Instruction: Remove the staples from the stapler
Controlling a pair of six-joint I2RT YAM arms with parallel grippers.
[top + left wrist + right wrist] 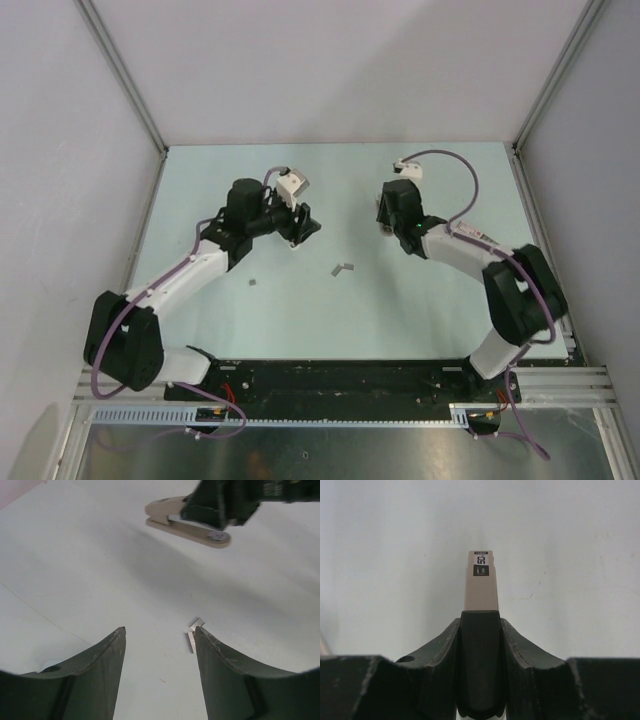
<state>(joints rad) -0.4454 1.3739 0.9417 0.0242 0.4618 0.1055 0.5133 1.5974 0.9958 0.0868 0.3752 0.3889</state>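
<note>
My right gripper [480, 622] is shut on the stapler [481, 580], a slim bar with a black top and a beige body that sticks out past the fingers. In the left wrist view the stapler [187, 528] is held up above the table in the right gripper [220, 505]. My left gripper [159, 630] is open and empty, above the table. Two short grey staple strips [192, 635] lie in an L by its right finger. They show in the top view [343, 268], with another small piece [253, 282] further left. In the top view the right gripper [387, 222] hides the stapler.
The pale green table [330, 320] is enclosed by white walls with metal posts at the back corners [165, 150]. The left gripper [303, 228] and the right gripper face each other mid-table, a short gap apart. The black base rail [330, 378] runs along the near edge.
</note>
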